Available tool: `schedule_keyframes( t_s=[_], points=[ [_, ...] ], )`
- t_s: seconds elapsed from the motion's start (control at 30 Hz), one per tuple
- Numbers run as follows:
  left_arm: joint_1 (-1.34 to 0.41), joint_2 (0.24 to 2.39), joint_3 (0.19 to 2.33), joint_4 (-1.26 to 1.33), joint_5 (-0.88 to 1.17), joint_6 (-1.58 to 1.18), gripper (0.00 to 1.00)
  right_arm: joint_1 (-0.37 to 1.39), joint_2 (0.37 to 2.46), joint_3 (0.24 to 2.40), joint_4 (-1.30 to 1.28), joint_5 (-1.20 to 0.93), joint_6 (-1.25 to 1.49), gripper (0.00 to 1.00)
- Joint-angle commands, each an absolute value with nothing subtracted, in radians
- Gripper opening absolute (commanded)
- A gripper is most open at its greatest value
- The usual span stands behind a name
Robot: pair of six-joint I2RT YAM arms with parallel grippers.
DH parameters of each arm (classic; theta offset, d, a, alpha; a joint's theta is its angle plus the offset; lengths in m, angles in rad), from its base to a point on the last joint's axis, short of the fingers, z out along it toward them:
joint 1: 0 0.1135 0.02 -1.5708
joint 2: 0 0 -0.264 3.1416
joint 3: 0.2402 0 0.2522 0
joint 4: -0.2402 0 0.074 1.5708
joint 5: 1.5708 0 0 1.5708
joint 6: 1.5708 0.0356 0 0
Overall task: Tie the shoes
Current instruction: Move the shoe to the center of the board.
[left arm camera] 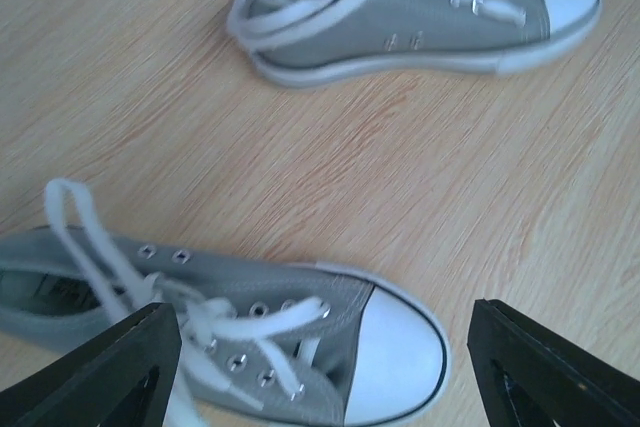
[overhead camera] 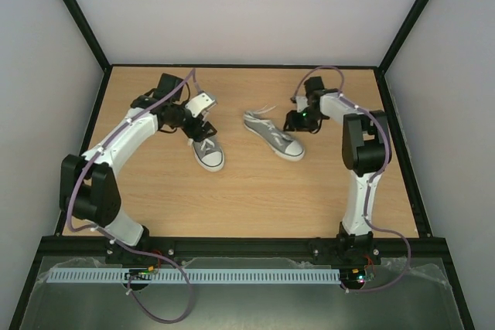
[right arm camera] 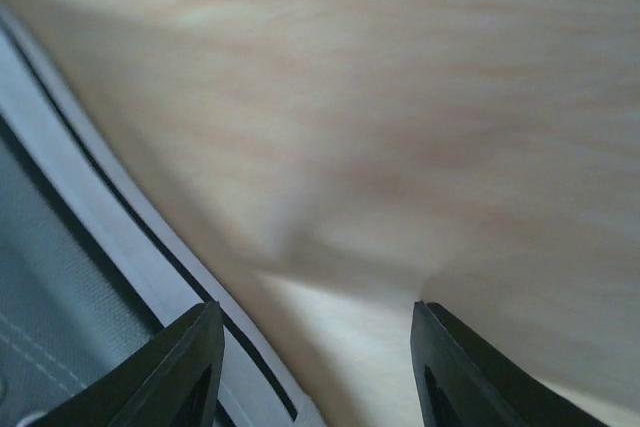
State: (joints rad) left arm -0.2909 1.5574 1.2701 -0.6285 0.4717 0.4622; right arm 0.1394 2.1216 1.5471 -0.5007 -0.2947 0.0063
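Left tool (left arm camera: pixel 322 312) is wide open and empty, directly over the left-hand shoe (left arm camera: pixel 300 347). In the wrist view the white toe cap sits between the fingers, with the lace rows toward the left finger. From the top view that shoe's long axis runs roughly far-to-near, toe pointing at the arm bases and heel end tucked under the tool. Its laces (left arm camera: pixel 90 242) look loose and untied, with one end trailing over the collar. Right-hand shoe (overhead camera: pixel 274 137) lies diagonal on the table (left arm camera: pixel 300 167), toe toward near right, well apart from the first. Right tool (right arm camera: pixel 315 309) is moderately open and holds nothing. It's low, just beside that shoe's outer side, with bare table between its fingers and the sole edge at the left finger. So each arm is nearest its own shoe, and the left looks better lined up on laces. The right wrist view is blurred and shows no laces. I can't tell whether either tool touches canvas.
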Motion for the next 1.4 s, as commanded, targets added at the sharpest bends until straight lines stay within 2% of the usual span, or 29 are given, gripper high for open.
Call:
schedule_keyframes(
  t_s=[0.0,0.13,0.3,0.4,0.5,0.6,0.67,0.73,0.83,1.07,1.37],
  points=[
    [-0.351,1.623,1.279,-0.531,0.494,0.391,0.82,0.208,2.066,1.449,-0.466,-0.372,0.046,0.53],
    [-0.384,1.69,1.3,-0.499,0.496,0.36,0.78,0.244,2.032,1.436,-0.444,-0.41,0.08,0.52],
    [-0.384,1.715,1.27,-0.507,0.34,0.406,0.6,0.284,1.935,1.352,-0.375,-0.436,0.146,0.52],
    [-0.38,1.683,1.223,-0.534,0.265,0.466,0.55,0.3,1.888,1.299,-0.35,-0.431,0.17,0.52],
    [-0.321,1.617,1.209,-0.591,0.371,0.501,0.55,0.301,1.806,1.275,-0.312,-0.412,0.182,0.52],
    [-0.203,1.58,1.23,-0.667,0.518,0.523,0.56,0.3,1.766,1.367,-0.325,-0.386,0.182,0.52],
    [-0.129,1.572,1.22,-0.677,0.535,0.538,0.56,0.301,1.784,1.46,-0.335,-0.398,0.201,0.52],
    [-0.071,1.57,1.183,-0.648,0.528,0.551,0.61,0.31,1.816,1.52,-0.286,-0.458,0.251,0.52],
    [-0.004,1.596,1.127,-0.559,0.519,0.541,0.7,0.38,1.887,1.56,-0.138,-0.508,0.393,0.53],
    [0.021,1.715,1.109,-0.482,0.539,0.524,0.73,0.538,2.168,1.8,0.017,-0.488,0.626,0.55],
    [0.021,1.787,1.061,-0.417,0.55,0.596,0.74,0.607,2.434,2.031,-0.013,-0.487,0.789,0.62]
  ],
)
